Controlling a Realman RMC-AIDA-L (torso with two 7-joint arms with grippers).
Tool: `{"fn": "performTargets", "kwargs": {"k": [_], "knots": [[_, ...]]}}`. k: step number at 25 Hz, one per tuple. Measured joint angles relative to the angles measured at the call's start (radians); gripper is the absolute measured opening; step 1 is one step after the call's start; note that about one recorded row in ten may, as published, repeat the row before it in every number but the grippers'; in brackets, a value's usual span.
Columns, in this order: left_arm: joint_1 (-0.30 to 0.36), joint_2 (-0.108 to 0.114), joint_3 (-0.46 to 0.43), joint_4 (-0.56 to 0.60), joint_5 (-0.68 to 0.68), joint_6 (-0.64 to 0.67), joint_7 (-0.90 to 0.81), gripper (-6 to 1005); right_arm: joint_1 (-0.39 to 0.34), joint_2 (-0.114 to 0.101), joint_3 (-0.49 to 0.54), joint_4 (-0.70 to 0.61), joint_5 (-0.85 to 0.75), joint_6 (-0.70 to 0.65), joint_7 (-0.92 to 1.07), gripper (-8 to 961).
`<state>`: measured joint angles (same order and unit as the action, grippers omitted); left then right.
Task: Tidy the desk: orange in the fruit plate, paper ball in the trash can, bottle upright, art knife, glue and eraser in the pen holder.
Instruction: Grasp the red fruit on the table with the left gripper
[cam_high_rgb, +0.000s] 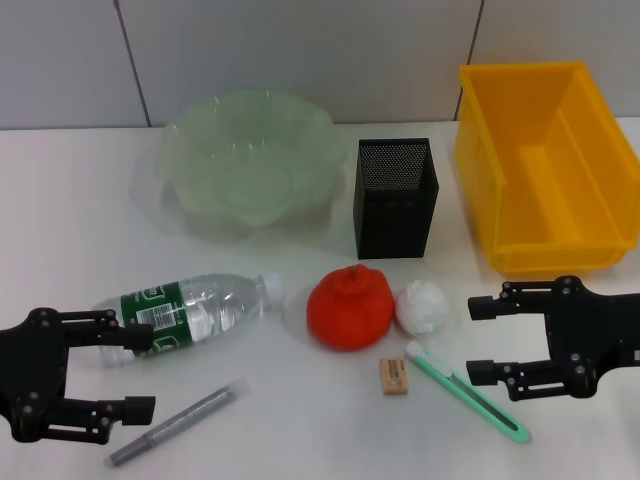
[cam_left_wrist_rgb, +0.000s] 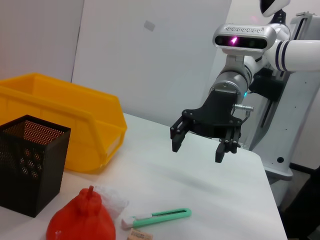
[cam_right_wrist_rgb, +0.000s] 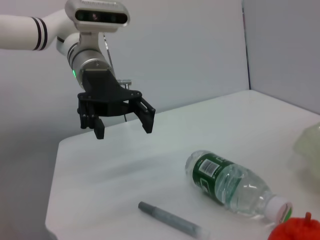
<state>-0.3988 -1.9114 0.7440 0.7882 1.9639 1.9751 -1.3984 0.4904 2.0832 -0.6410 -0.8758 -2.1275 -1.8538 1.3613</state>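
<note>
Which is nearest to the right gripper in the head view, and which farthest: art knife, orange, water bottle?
From the right gripper:
1. Art knife, just beside its lower finger, toward the table's middle.
2. Orange, farther in, at the table's middle.
3. Water bottle, lying on the far left, near the left gripper.

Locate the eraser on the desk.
In the head view the eraser lies front of centre, just below the orange, beside the green art knife's white tip.

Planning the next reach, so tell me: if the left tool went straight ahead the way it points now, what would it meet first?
I can't say whether it would meet the water bottle: the left tool, open, points toward the table's middle with its upper finger over the bottle's base. It is well above the bottle, so it might pass above.
</note>
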Motion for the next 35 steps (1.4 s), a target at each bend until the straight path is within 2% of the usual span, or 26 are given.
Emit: {"fn": "performTargets", "kwargs": {"k": [12, 17, 22, 23, 24, 25, 28, 29, 30, 32, 34, 35], "knots": [[-0.015, -0.004, 0.0, 0.006, 0.0, -0.006, -0.004, 798, -0.017, -0.002, 0.012, 0.018, 0.022, 0.007, -0.025, 742], [-0.026, -0.013, 0.001, 0.028, 0.001, -0.033, -0.014, 794, -0.058, -0.007, 0.014, 0.01, 0.047, -0.006, -0.028, 743], [-0.047, -0.047, 0.006, 0.097, 0.031, -0.084, -0.05, 789, -0.113, -0.012, 0.014, -0.004, 0.067, -0.034, -0.039, 743], [-0.054, -0.057, 0.004, 0.122, 0.043, -0.093, -0.059, 788, -0.122, -0.013, 0.014, -0.006, 0.069, -0.037, -0.039, 742], [-0.064, -0.077, 0.003, 0.162, 0.057, -0.104, -0.074, 787, -0.138, -0.014, 0.014, -0.006, 0.071, -0.04, -0.039, 742], [-0.064, -0.077, 0.003, 0.162, 0.057, -0.104, -0.074, 786, -0.138, -0.014, 0.014, -0.006, 0.071, -0.04, -0.039, 742], [-0.084, -0.11, 0.008, 0.239, 0.079, -0.121, -0.1, 783, -0.156, -0.015, 0.017, -0.006, 0.072, -0.041, -0.039, 742], [-0.104, -0.133, 0.01, 0.277, 0.1, -0.131, -0.118, 782, -0.167, -0.014, 0.018, -0.006, 0.072, -0.041, -0.039, 742], [-0.104, -0.133, 0.01, 0.277, 0.1, -0.131, -0.118, 780, -0.167, -0.014, 0.018, -0.006, 0.072, -0.041, -0.039, 742], [-0.131, -0.148, 0.01, 0.287, 0.123, -0.142, -0.131, 778, -0.177, -0.013, 0.02, -0.006, 0.072, -0.041, -0.039, 743], [-0.173, -0.156, 0.031, 0.243, 0.14, -0.186, -0.134, 776, -0.185, -0.012, 0.024, -0.006, 0.072, -0.052, -0.039, 743], [-0.173, -0.156, 0.031, 0.243, 0.14, -0.186, -0.134, 775, -0.185, -0.012, 0.024, -0.006, 0.072, -0.052, -0.039, 743]]}}
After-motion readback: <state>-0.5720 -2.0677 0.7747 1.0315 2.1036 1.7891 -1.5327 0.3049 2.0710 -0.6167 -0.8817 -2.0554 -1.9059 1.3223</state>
